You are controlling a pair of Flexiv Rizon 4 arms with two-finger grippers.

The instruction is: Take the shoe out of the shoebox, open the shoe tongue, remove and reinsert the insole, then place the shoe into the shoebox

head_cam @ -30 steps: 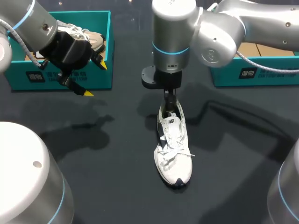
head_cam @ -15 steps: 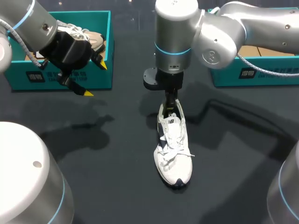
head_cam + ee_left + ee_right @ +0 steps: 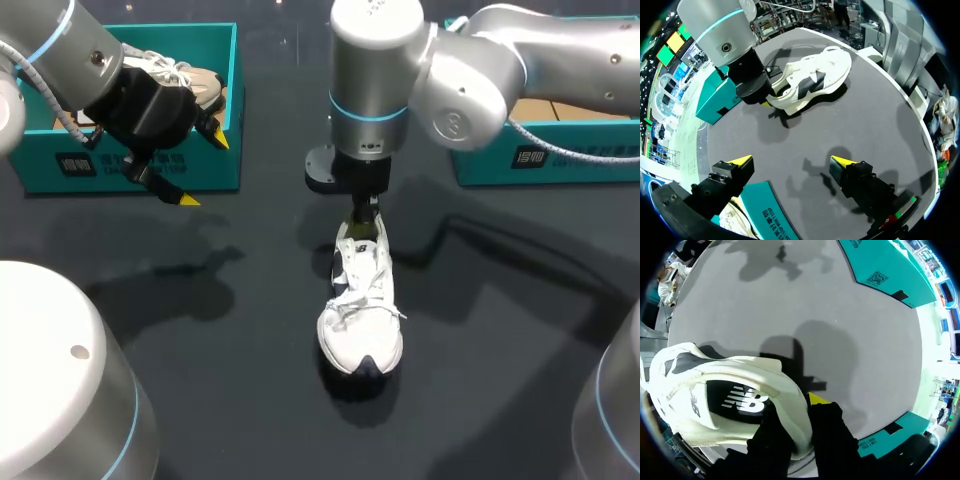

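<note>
right wrist view: logo (image 3: 745, 401) on shoe (image 3: 756, 371)

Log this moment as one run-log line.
right gripper: shut on shoe heel | shoe: toe tilted up | left gripper: open, empty, by shoebox

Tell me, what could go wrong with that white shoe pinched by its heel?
The right gripper holds the shoe only by its thin heel edge, so it could slip out or swing. The toe is raised off the table, so it might dip and twist the shoe. The left gripper hangs open by the box, too far to help.
</note>
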